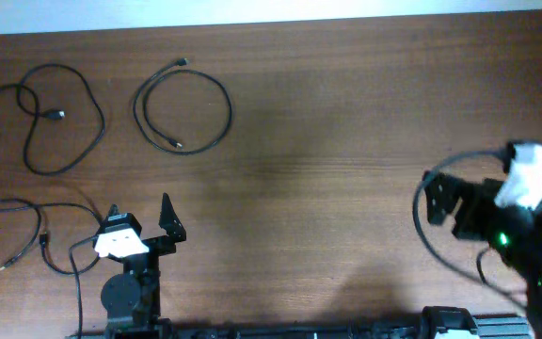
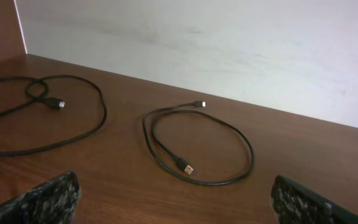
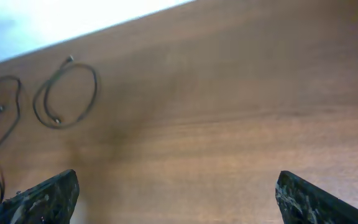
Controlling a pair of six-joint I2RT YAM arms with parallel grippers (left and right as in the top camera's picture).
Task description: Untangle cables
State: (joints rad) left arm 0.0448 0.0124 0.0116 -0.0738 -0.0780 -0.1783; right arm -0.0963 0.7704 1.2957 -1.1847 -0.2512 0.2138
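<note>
- left fingers [image 2: 42, 200] hang spread wide and empty over the left part of the table [image 1: 346, 141].
- right fingers [image 3: 42, 196] are also spread and empty, by the right edge.
- round cable [image 1: 183, 111] and crossed cable [image 1: 43, 118] lie apart toward the far left corner; third cable [image 1: 26, 235] trails off the left edge.
- separating looks nearly done; next likely means pinching a plug to draw the crossed cable's loop open.
- no containers in view.

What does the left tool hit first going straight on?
Probably the white wall beyond the table; the left tool would pass above the single looped cable, though depth is unclear.
</note>
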